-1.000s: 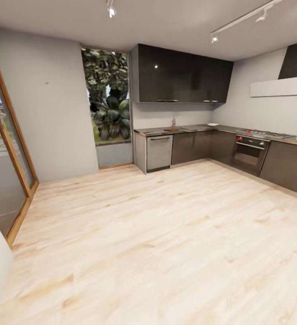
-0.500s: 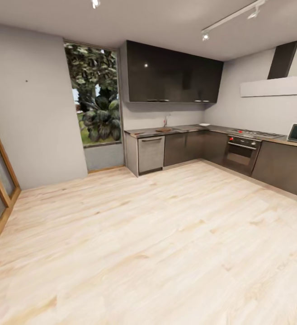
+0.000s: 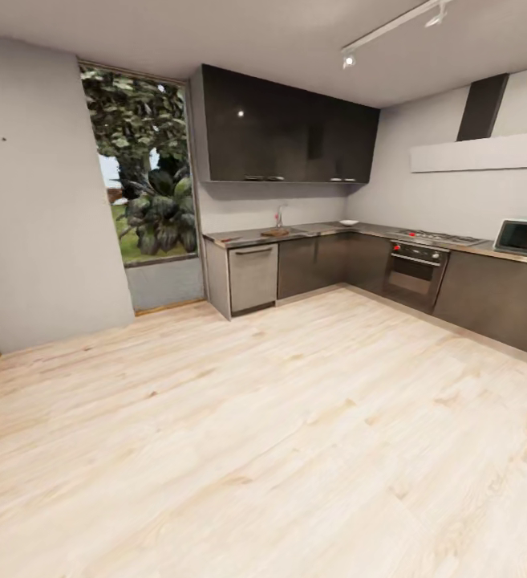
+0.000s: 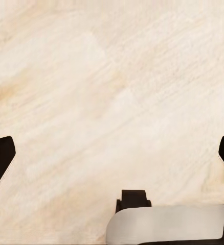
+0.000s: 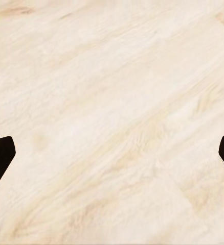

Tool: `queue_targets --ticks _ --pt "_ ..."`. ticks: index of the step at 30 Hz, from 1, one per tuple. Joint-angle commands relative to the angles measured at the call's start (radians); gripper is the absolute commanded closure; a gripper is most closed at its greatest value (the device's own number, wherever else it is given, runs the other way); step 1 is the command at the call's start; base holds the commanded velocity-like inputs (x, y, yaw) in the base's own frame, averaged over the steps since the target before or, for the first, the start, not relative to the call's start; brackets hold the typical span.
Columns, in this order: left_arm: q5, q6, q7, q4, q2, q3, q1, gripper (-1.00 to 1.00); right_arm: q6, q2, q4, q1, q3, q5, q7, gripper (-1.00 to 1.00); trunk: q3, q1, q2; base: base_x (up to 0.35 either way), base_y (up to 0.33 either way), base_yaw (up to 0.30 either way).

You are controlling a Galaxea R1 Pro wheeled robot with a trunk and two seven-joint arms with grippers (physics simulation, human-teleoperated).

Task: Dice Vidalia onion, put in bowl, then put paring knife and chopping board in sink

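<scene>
Head view: countertop point(image 3: 327, 230) with chopping board point(image 3: 275, 233) lies far across the floor point(image 3: 239, 417).

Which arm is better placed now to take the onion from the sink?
Neither yet: the grey steel sink is far across the pale wooden floor. Both grippers, left and right, point at floor, jaws open.

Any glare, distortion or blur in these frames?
Head view: wide-angle stretch at the edges, spot glare on the glossy upper cabinets, far countertop items too small to resolve. Wrist views: evenly lit wood floor, soft grain, left gripper and right gripper open.
</scene>
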Motion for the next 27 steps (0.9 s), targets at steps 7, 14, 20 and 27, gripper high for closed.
queue_targets --ticks 7,14,20,27 --pt "0.0 -0.002 -0.001 -0.001 0.0 0.0 0.0 -1.0 -0.002 0.0 -0.001 0.0 0.0 0.0 0.0 -1.0 -0.001 0.001 0.0 0.317 0.0 -0.116" --pt "0.001 -0.002 -0.001 0.0 0.0 0.0 0.0 -1.0 -0.002 0.0 -0.001 0.0 0.0 0.001 0.0 -1.0 -0.001 0.001 0.0 0.317 0.0 -0.114" --pt "0.0 -0.002 -0.001 0.001 0.0 0.0 0.0 -1.0 -0.002 0.0 -0.001 0.0 -0.001 0.0 0.0 -1.0 -0.001 0.001 0.0 0.317 0.0 -0.111" --pt "0.001 -0.002 -0.001 0.001 0.0 0.0 0.0 -1.0 -0.002 0.0 -0.001 0.0 0.0 0.0 0.0 -1.0 -0.001 0.001 0.0 0.317 0.0 -0.115"
